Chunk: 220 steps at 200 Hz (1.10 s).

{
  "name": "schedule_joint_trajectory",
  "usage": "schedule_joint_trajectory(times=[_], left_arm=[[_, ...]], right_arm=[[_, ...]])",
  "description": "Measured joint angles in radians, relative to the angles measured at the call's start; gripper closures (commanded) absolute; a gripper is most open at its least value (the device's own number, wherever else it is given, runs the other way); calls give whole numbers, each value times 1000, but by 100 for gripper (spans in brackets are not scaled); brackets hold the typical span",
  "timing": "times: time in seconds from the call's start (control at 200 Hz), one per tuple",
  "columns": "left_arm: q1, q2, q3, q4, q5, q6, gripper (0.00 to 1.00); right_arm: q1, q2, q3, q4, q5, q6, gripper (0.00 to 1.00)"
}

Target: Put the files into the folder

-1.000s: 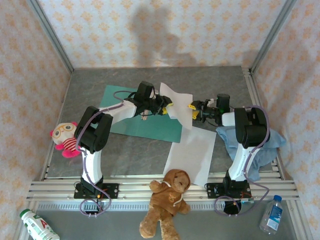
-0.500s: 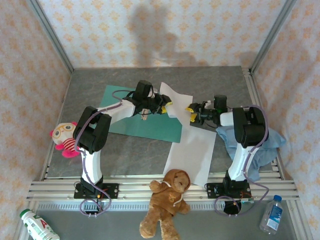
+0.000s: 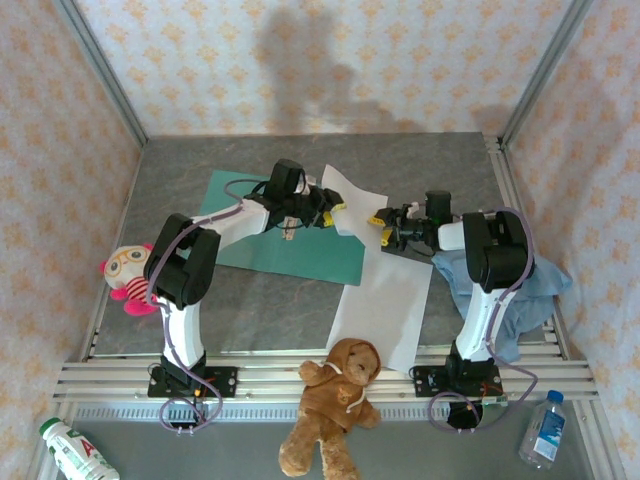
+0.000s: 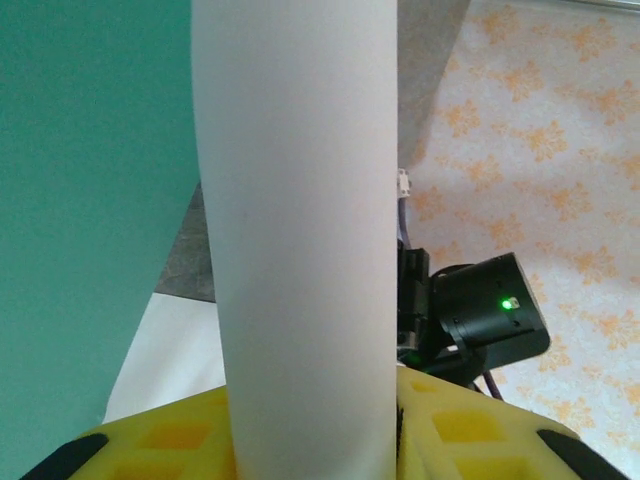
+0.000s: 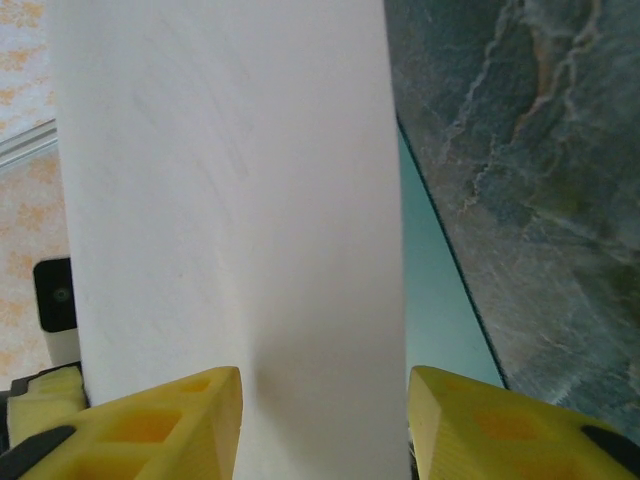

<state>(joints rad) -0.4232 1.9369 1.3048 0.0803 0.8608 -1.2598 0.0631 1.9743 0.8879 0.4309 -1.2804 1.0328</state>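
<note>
left gripper [image 3: 333, 213] clamped on, right gripper [image 3: 384, 222] still open around lifted file [image 3: 358, 198], bowed between them over the right edge of the folder [image 3: 290, 255]. second file [image 3: 385, 305] flat nearby. risk: uneven pull tears or drops it; folder looks unopened, sheet may land on top.

My arms [image 3: 183, 335] are white tubes with black joints; lilac cables [image 3: 536, 250] trail behind the jaws, whose fingers [image 5: 150, 420] are yellow.

- Left wrist view: the lifted file [image 4: 300, 220] covers the gap of the left tool [image 4: 315, 440], so its grip cannot be told.
- Right wrist view: the same goes for the right tool [image 5: 325, 420].
- From above: the folder [image 3: 300, 255] lies partly under the left arm [image 3: 235, 220], and the frame's edge cuts off the bottle [image 3: 75, 450].
</note>
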Motion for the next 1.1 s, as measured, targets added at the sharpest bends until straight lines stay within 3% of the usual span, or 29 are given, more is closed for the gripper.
schedule_joint_trajectory(times=[0.275, 0.65, 1.101], left_arm=[[1, -60, -14, 1, 21, 0, 64], [13, -65, -67, 66, 26, -45, 64], [14, -66, -150, 194, 25, -145, 64]], right_arm=[[2, 0, 0, 78, -11, 80, 57], [12, -27, -29, 260, -22, 232, 53], [38, 11, -94, 365, -17, 301, 48]])
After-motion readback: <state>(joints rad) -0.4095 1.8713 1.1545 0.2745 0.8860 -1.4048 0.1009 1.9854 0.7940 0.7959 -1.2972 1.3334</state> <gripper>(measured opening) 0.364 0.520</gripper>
